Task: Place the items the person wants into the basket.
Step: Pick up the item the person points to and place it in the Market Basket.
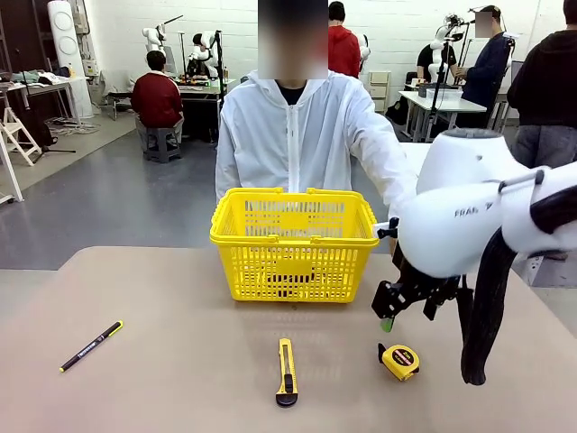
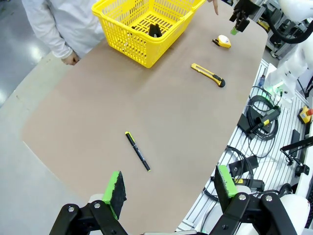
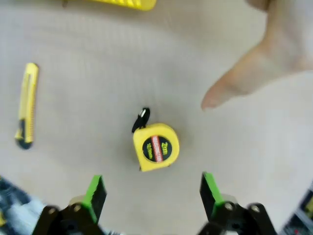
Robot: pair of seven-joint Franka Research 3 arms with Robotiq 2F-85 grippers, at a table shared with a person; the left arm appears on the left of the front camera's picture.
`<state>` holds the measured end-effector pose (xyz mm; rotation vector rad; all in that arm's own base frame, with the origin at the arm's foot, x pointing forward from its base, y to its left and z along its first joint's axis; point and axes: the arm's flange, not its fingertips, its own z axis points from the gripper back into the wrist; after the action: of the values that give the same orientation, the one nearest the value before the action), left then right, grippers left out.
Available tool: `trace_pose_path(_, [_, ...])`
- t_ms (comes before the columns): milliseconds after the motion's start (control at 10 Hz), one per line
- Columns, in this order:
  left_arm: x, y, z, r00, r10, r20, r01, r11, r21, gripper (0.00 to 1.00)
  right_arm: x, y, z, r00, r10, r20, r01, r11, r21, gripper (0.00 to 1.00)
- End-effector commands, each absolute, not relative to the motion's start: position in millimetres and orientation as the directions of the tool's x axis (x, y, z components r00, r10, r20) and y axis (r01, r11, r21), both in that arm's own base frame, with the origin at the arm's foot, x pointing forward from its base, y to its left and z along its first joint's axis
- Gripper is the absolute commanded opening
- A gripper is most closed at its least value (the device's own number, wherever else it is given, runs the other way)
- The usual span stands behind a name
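Observation:
The yellow tape measure (image 3: 156, 147) lies flat on the table just beyond my open right gripper (image 3: 152, 196), centred between its green pads and not touched. A person's hand (image 3: 244, 78) points a finger at it from the far side. From the front, the right gripper (image 1: 407, 314) hovers a little above and behind the tape measure (image 1: 399, 361). The yellow basket (image 1: 293, 244) stands mid-table before the person (image 1: 293, 135); a black-tipped item (image 2: 154, 30) lies inside, too small to identify. My left gripper (image 2: 170, 188) hangs open and empty, high over the table's near end.
A yellow utility knife (image 1: 287, 372) lies left of the tape measure, near the front edge. A black pen with a yellow tip (image 1: 91, 346) rests at the far left. My bulky right arm (image 1: 487, 216) fills the right side. Cables (image 2: 261, 115) lie beyond the table edge.

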<state>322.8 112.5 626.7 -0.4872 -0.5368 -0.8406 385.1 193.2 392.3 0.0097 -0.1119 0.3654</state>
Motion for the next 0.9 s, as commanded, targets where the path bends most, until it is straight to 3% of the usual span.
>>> trace_pose_path(0, [320.5, 113.7, 624.8, 0.532, -0.561, 0.634, 0.81, 0.556, -0.188, 0.94, 397.0, 195.7, 364.5, 0.914, 0.383, 0.13, -0.38, 0.924, -0.048, 1.0])
trace_pose_path(800, [320.5, 113.7, 624.8, 0.532, -0.561, 0.634, 0.81, 0.556, -0.188, 0.94, 411.7, 187.8, 322.2, 0.902, 0.431, 0.042, -0.431, 0.902, 0.002, 1.0])
